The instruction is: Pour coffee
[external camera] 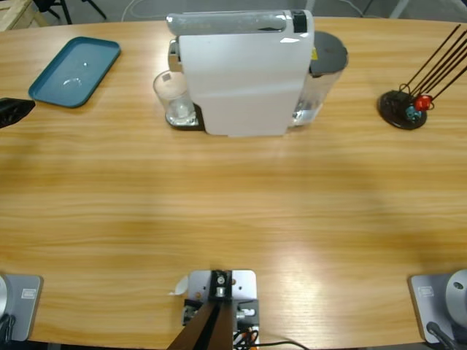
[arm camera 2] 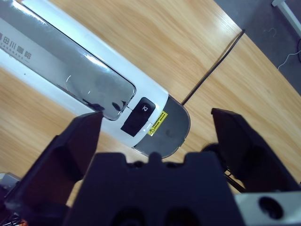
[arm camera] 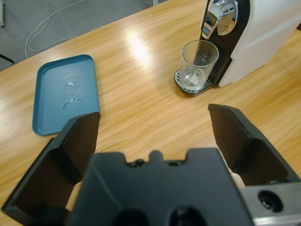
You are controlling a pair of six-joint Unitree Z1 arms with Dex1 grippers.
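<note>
Waiting wide open and empty, the left gripper [arm camera: 153, 129] faces the glass [arm camera: 199, 63] ahead. It looks breakable and slippery, so grip its middle. The right gripper [arm camera 2: 155, 136] is open and empty too.

You have one white coffee machine [external camera: 244, 76] on the counter [external camera: 233, 204], and one clear glass [external camera: 174, 96] standing on its drip tray (whether the glass holds any liquid cannot be told). You have one teal tray [external camera: 74, 71]. You have one dark round stand [external camera: 402, 109] holding thin dark sticks, four of them as far as you can count. One black cable [arm camera 2: 214, 66] shows in the right wrist view. You have two tools: the left tool [arm camera: 153, 127] and the right tool [arm camera 2: 155, 129], each with two black jaws spread wide apart.
</note>
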